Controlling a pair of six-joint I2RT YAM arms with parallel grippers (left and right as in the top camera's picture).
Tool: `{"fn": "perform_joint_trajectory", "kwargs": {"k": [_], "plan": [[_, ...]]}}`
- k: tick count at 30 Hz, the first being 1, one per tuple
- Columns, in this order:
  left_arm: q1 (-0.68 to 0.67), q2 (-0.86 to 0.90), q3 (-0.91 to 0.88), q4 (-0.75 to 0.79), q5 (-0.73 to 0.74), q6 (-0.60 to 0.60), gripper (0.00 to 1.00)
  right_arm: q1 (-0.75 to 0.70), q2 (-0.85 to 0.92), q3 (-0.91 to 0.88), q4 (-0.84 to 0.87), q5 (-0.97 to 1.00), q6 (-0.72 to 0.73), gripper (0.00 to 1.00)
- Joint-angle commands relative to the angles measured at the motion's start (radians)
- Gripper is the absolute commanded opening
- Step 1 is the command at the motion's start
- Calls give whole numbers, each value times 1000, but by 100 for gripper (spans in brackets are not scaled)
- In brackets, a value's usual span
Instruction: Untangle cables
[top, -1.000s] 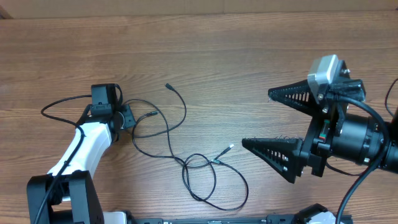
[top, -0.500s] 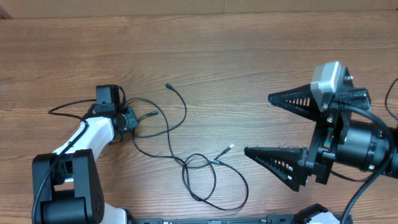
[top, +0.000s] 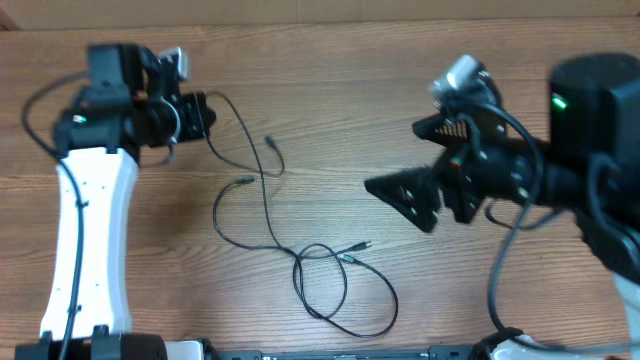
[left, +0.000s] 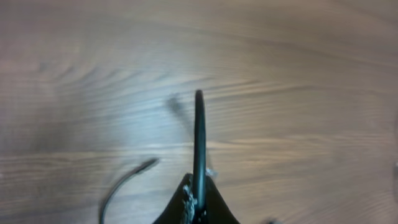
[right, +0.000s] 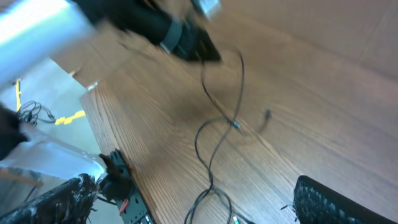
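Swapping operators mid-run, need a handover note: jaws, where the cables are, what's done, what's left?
The left gripper: jaws shut on one cable, held up over the far left of the table.
The right gripper: jaws open, empty, over the right side.
The cables cross in a loop near the front edge; plugs lie loose.
Done: one cable gripped.
Left: pull the loop apart, lay the cords separately.
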Motion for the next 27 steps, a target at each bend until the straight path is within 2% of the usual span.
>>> {"fn": "perform_joint_trajectory", "kwargs": {"k": [1, 8, 17, 22, 27], "plan": [[-5, -32, 243, -99, 153, 78, 4, 10, 59, 6, -14, -7, -62, 100], [-54, -30, 502, -182, 230, 51, 4, 11, 163, 6, -26, -123, -381, 100], [-177, -29, 632, -163, 231, -21, 4, 11, 278, 6, -11, -201, -709, 100], [-193, -29, 635, -183, 212, -38, 4, 11, 353, 6, 55, -265, -718, 100], [-193, -29, 636, -170, 224, -170, 4, 11, 417, 6, 174, -309, -675, 100]]}}
